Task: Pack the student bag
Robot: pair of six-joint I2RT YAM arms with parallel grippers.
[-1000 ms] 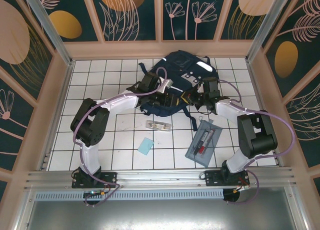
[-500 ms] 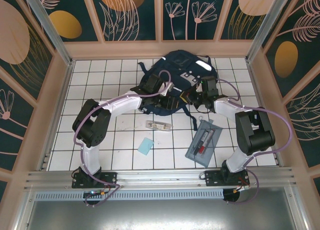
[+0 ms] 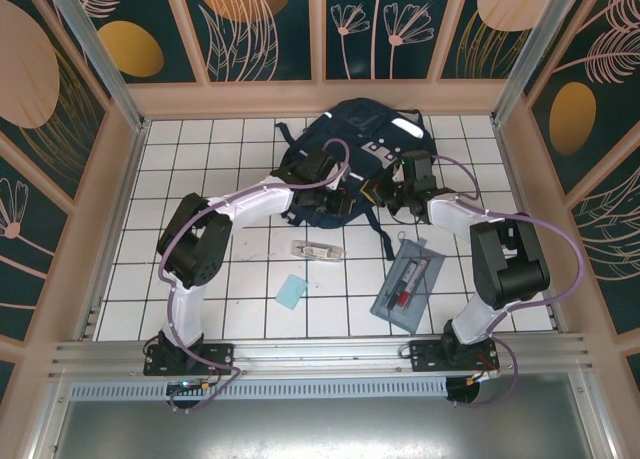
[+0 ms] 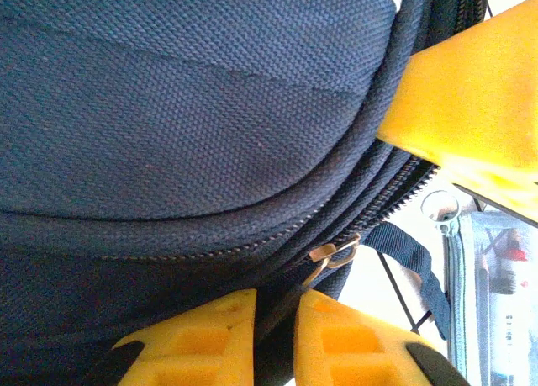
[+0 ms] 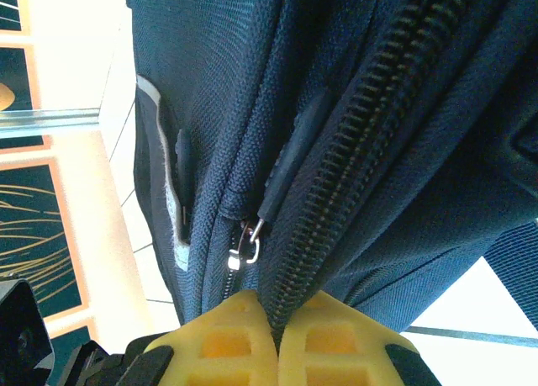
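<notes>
Where student bag (image 3: 355, 129) ends, pencil case (image 3: 408, 284) lies near.

A robot test cell, like a lab booth. The white bench (image 3: 250, 314) is ruled in a black grid. Wood-framed panels (image 3: 265, 29) painted with plants wall it in beyond the left tool (image 4: 275, 310) and right tool (image 5: 276, 319) and on both flanks. Aluminium posts (image 3: 95, 49) stand in the corners. Behind the tools, an aluminium rail (image 3: 320, 354) carries both bolted, cabled arms.
</notes>
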